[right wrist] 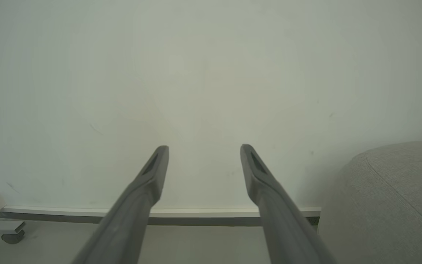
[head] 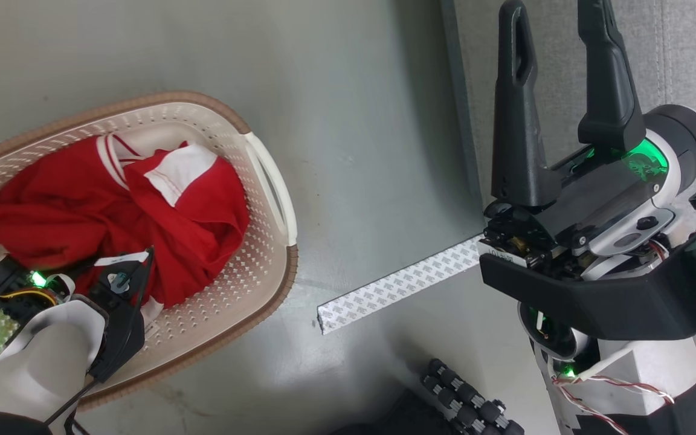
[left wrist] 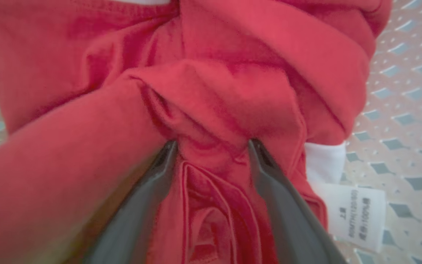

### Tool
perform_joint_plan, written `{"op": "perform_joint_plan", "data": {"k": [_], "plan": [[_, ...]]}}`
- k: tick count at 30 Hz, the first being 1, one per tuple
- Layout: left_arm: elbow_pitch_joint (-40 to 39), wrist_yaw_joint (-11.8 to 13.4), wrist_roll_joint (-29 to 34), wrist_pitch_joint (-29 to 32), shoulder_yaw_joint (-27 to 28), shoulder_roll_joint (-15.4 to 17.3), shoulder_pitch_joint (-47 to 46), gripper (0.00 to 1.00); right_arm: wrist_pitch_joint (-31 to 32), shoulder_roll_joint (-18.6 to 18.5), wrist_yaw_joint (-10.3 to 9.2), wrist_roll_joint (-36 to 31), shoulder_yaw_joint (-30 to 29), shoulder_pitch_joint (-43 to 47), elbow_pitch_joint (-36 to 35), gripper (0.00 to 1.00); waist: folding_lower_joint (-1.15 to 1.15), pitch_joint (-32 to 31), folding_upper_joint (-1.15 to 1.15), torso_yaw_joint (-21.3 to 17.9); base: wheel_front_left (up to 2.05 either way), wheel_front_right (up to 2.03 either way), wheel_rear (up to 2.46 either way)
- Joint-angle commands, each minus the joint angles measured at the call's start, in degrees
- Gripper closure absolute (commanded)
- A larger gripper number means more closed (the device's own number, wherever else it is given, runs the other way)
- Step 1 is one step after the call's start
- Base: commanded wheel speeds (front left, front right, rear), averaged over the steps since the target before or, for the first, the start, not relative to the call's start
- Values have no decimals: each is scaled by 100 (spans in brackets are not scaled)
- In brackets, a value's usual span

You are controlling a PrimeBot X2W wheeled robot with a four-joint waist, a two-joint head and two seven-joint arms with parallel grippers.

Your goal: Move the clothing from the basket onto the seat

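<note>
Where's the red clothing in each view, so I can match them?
Head view: soft bright red fabric clothing heaped in the cream perforated plastic basket, lower left.
Left wrist view: covers most of the picture, bunched between the left gripper's spread fingers.
Right wrist view: faces pale wall and grey upholstered seat.
Shared landmark: the basket's perforated wall.

left tool (left wrist: 213, 145): jaws spread, reaching downward | right tool (right wrist: 204, 149): jaws spread wide, held level, pointing forward
</note>
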Motion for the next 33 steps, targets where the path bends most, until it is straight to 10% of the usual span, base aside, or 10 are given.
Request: {"op": "perform_joint_plan", "data": {"k": [1,2,4,19,33], "plan": [[48,-9,55,-10,-12,9,-33,0,-5,17,4,21,1,-64,-28,0,0,39,-1,-44,0,0,0],[94,-36,32,37,-19,11,-55,0,-5,17,4,34,2,-59,-30,0,0,43,-1,-57,0,0,0],[111,-26,22,-30,-55,7,-84,100,-5,17,4,42,9,-55,-23,0,0,48,-1,-81,0,0,0],[-217,204,-531,-780,129,-214,162,100,-5,15,4,-111,-68,126,192,0,0,-460,-1,168,0,0,0],[-2412,538,-1317,-859,358,-286,1566,100,-4,9,4,-593,-59,546,662,0,0,-1641,-1,801,0,0,0]]}}
